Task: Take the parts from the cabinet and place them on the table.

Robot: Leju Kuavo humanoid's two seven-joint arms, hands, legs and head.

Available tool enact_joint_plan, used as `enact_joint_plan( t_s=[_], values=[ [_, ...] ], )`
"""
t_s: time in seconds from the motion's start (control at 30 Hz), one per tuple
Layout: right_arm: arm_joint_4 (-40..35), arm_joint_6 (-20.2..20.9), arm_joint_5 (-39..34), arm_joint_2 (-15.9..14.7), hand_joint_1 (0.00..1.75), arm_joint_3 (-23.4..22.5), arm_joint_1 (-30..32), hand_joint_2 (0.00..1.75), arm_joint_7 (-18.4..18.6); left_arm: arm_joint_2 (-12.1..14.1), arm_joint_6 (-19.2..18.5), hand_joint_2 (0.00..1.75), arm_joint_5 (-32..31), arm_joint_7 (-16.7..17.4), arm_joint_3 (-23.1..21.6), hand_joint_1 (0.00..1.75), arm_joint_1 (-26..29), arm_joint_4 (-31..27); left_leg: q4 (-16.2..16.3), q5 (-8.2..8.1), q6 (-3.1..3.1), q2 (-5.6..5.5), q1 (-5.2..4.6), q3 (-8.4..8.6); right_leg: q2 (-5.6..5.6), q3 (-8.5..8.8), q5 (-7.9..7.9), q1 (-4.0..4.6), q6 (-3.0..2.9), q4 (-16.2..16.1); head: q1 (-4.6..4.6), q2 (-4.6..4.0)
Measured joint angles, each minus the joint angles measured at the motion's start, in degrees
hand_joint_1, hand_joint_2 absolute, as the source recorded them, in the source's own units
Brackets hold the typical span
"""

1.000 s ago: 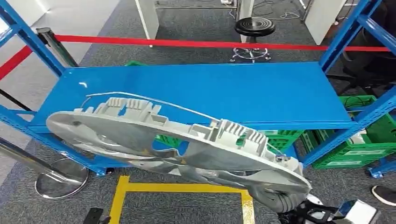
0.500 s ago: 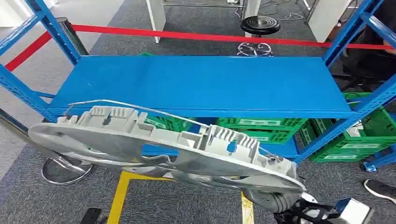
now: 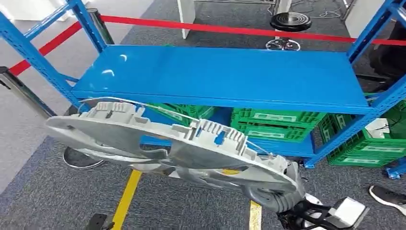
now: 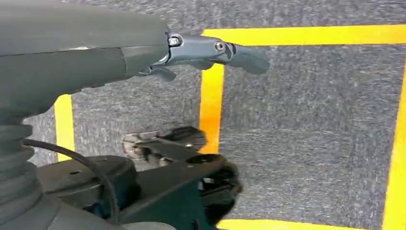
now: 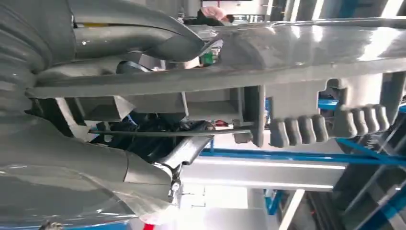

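Part: large grey cast-metal part, a broad flat plate with ribbed fins and oval cut-outs [image 3: 158,143], carried in the air in front of the robot, on the near side of the blue metal rack shelf [image 3: 225,76]
Right robot hand: the right robot hand [image 5: 62,120] grips the part at its near right end; in the right wrist view the thumb and fingers wrap the plate's edge, and in the head view the ribbed wrist cover sits right under that end
Left robot hand: the left robot hand [image 4: 210,50] hangs low over grey carpet with yellow floor tape [image 4: 210,110], fingers apart, holding nothing, well apart from the part
Key relation: the part's long axis runs from the right robot hand away to the robot's left and slightly upward, so almost its whole length hangs out beyond the one grasp; the right robot hand is the nearer, the left far below
Surroundings: green plastic crates [image 3: 273,124] lie beyond the part under the shelf; a red barrier tape [image 3: 239,31] runs behind
Judgement: no bench is in sight, so a turn toward it seems due; the far end will swing wide
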Motion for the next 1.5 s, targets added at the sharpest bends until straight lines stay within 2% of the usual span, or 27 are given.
enact_joint_plan(
  t_s=[0.03,0.07,0.13,0.2,0.23,0.27,0.33,0.37,0.4,0.47,0.53,0.57,0.6,0.7,0.73,0.8,0.87,0.9,0.97,1.03,1.1,1.23,1.3,1.37,1.4,1.43,1.5],
  values=[
    [0.0,0.0,0.0,0.0,1.75,0.0,-0.1,1.75,0.1,0.0,0.0,1.75,0.0,-0.1,0.0,0.0,0.0,0.0,-4.9,0.28,0.74,0.0,-0.28,3.48,-0.03,-0.31,0.41,0.13,0.07,0.0,0.04,0.0],
    [0.0,-0.1,0.0,0.0,1.75,0.0,-0.1,1.75,0.1,0.1,0.0,1.75,0.0,-0.2,0.0,0.0,-0.3,0.0,-9.0,-1.77,1.6,0.04,-0.47,6.0,-0.21,-0.63,0.81,0.26,0.33,0.0,0.09,0.0],
    [0.0,-0.1,-0.1,0.0,1.75,0.0,-0.3,1.75,0.2,0.1,0.1,1.75,0.0,-0.4,0.0,0.0,-0.6,0.0,-11.5,-1.86,1.43,0.02,-0.89,6.49,-0.35,-1.11,2.01,-0.14,1.04,-0.2,-0.07,0.0],
    [0.0,-0.1,-0.2,0.0,1.75,0.1,-0.3,1.75,0.2,0.1,0.2,1.75,0.0,-0.5,-0.1,0.0,-0.4,0.0,-12.4,-0.36,1.96,0.03,-1.06,5.86,-0.34,-1.31,3.25,-0.22,1.74,-1.0,-0.09,0.0],
    [0.0,-0.1,-0.2,0.0,1.75,0.1,-0.3,1.75,0.2,-0.1,0.2,1.75,0.0,-0.6,-0.1,0.0,-0.3,0.0,-13.5,0.21,1.97,0.39,-0.5,6.09,0.27,-1.95,2.02,-0.26,2.0,-0.6,-0.02,0.0],
    [0.0,-0.1,-0.2,0.0,1.75,0.1,-0.3,1.75,0.3,-0.1,0.2,1.75,-0.1,-0.6,-0.1,0.0,-0.2,0.0,-13.5,0.83,2.57,0.37,-0.53,5.48,0.89,-2.99,-0.58,-0.21,2.2,1.0,0.13,0.0],
    [0.2,-0.1,-0.2,0.0,1.75,0.2,-0.2,1.75,0.3,0.0,0.2,1.75,0.0,-0.5,0.0,0.0,-0.1,0.0,-13.2,1.69,2.95,0.42,-0.57,4.06,1.53,-5.14,-6.67,-0.4,2.43,9.2,0.33,0.0],
    [0.4,-0.1,-0.2,0.0,1.75,0.3,-0.3,1.75,0.4,-0.1,0.2,1.75,0.0,-0.5,-0.1,0.0,-0.1,-0.1,-13.1,2.09,3.0,0.42,-0.62,3.36,1.58,-5.92,-8.43,-0.41,2.63,12.9,0.28,0.0],
    [0.5,-0.1,-0.2,0.0,1.75,0.4,-0.3,1.75,0.4,-0.1,0.2,1.75,0.0,-0.5,-0.1,0.0,0.0,-0.1,-12.8,2.44,2.97,0.42,-0.63,2.61,1.58,-6.04,-8.52,-0.4,2.79,15.3,0.33,0.0],
    [0.8,-0.1,-0.2,0.0,1.75,0.5,-0.2,1.75,0.5,-0.2,0.2,1.75,0.0,-0.4,-0.1,0.0,0.1,-0.1,-12.0,3.07,2.74,0.42,-0.56,1.14,1.58,-2.94,-4.62,-0.43,2.95,12.7,0.31,0.0],
    [0.8,-0.1,-0.2,0.0,1.75,0.6,-0.3,1.75,0.5,-0.3,0.2,1.75,0.0,-0.3,-0.1,0.0,0.2,-0.1,-11.3,3.47,2.36,0.34,-0.45,-0.01,1.61,3.14,-1.51,-0.44,2.71,3.7,0.33,0.0],
    [0.8,-0.1,-0.2,0.0,1.75,0.6,-0.4,1.75,0.5,-0.3,0.2,1.75,0.0,-0.3,-0.1,0.0,0.2,-0.1,-11.0,3.71,2.03,0.32,-0.65,-0.59,1.85,5.55,-2.88,-0.32,2.53,-0.5,0.33,0.0],
    [0.8,-0.1,-0.3,0.0,1.75,0.7,-0.4,1.75,0.5,-0.3,0.2,1.75,0.0,-0.3,-0.1,0.0,0.2,-0.1,-10.8,4.17,1.7,0.35,-0.71,-0.89,2.01,6.86,-3.02,-0.2,2.4,-2.6,0.2,0.0],
    [0.9,-0.1,-0.4,0.0,1.75,0.8,-0.4,1.75,0.8,-0.3,0.2,1.75,0.1,-0.2,-0.1,0.0,0.4,-0.1,-11.0,5.79,0.88,0.22,-0.7,-1.49,1.95,6.07,-2.47,-0.09,1.96,-2.7,0.26,0.0],
    [0.9,-0.1,-0.4,0.0,1.75,0.8,-0.5,1.75,0.8,-0.1,0.2,1.75,0.2,-0.1,0.0,0.0,0.5,-0.1,-10.9,5.34,0.71,0.17,-0.78,-2.02,1.44,5.32,-1.64,-0.81,1.12,-3.4,0.37,0.0],
    [1.0,-0.1,-0.4,0.0,1.75,0.9,-0.7,1.75,0.9,-0.2,0.2,1.75,0.4,0.1,0.0,0.0,0.7,-0.2,-5.9,-0.66,-0.33,0.2,-0.39,-3.69,1.24,4.55,-0.77,-0.8,-0.06,-3.2,-0.35,0.0],
    [1.0,-0.1,-0.4,0.0,1.75,1.0,-0.7,1.75,0.9,-0.2,0.2,1.75,0.4,0.1,0.0,0.0,0.7,-0.2,2.8,-6.09,-1.07,0.24,0.18,-5.56,0.88,3.36,0.03,-0.73,-0.13,-3.0,-0.33,0.0],
    [1.0,-0.1,-0.4,0.0,1.75,1.0,-0.7,1.75,0.9,-0.2,0.2,1.75,0.4,0.1,0.0,0.0,0.7,-0.2,6.0,-6.75,-1.32,0.24,0.32,-5.78,0.7,2.63,0.38,-0.73,-0.12,-2.6,-0.39,0.0],
    [1.2,-0.1,-0.4,0.0,1.75,1.1,-0.7,1.75,1.0,-0.2,0.2,1.75,0.4,0.1,0.0,0.0,0.7,-0.2,5.1,-3.6,-1.54,0.24,0.64,-3.36,0.55,1.02,0.83,-0.74,0.03,-1.7,-0.37,0.0],
    [1.2,-0.1,-0.4,0.0,1.75,1.1,-0.8,1.75,1.0,-0.2,0.2,1.75,0.5,0.1,0.0,0.0,0.7,-0.5,-3.7,-0.06,-1.33,0.24,0.74,2.85,0.59,-0.45,1.31,-0.76,0.32,-0.7,-0.37,0.0],
    [1.1,-0.1,-0.4,0.0,1.75,1.1,-0.9,1.75,1.1,-0.2,0.2,1.75,0.5,0.1,0.0,0.0,0.5,-0.8,-11.5,-2.21,-0.7,0.17,0.41,7.53,0.59,-1.12,1.88,-0.52,0.94,-0.2,-0.27,0.0],
    [1.2,-0.1,-0.4,0.0,1.75,1.3,-1.1,1.75,1.2,-0.3,0.2,1.75,0.5,0.2,0.0,0.0,0.8,-1.0,-12.9,-0.57,1.1,0.38,0.41,5.96,0.56,-1.93,3.7,-0.74,2.66,-0.7,-0.22,0.0],
    [1.2,-0.1,-0.4,0.0,1.75,1.4,-1.0,1.75,1.4,-0.2,0.1,1.75,0.6,0.3,0.1,0.0,0.8,-1.1,-12.7,0.84,2.26,0.72,0.34,4.74,1.24,-3.62,-2.0,-0.85,2.81,2.4,0.0,0.0],
    [1.4,-0.1,-0.4,0.0,1.75,1.5,-1.1,1.75,1.7,-0.2,-0.1,1.75,0.7,0.5,0.1,0.0,0.9,-1.3,-12.6,2.11,2.51,0.74,0.03,2.89,1.56,-5.25,-8.79,-0.84,2.85,10.7,0.24,0.0],
    [1.5,-0.1,-0.4,0.0,1.75,1.6,-1.1,1.75,1.8,-0.3,-0.1,1.75,0.8,0.6,0.1,0.0,1.0,-1.4,-12.5,2.78,2.55,0.75,-0.1,2.02,1.59,-5.55,-10.01,-0.79,2.91,14.1,0.35,0.0],
    [1.6,-0.1,-0.4,0.0,1.75,1.6,-1.1,1.75,1.8,-0.3,-0.1,1.75,0.8,0.6,0.1,0.0,1.1,-1.4,-12.4,3.6,2.49,0.76,-0.23,0.87,1.59,-5.28,-8.73,-0.79,2.97,16.4,0.35,0.0],
    [1.7,-0.1,-0.4,0.0,1.75,1.7,-1.1,1.75,1.8,-0.4,-0.1,1.75,0.8,0.7,0.1,0.0,1.3,-1.5,-11.7,4.88,2.28,0.77,-0.27,-1.43,1.6,-1.86,-3.14,-0.79,2.85,14.4,0.37,0.0]
  ],
)
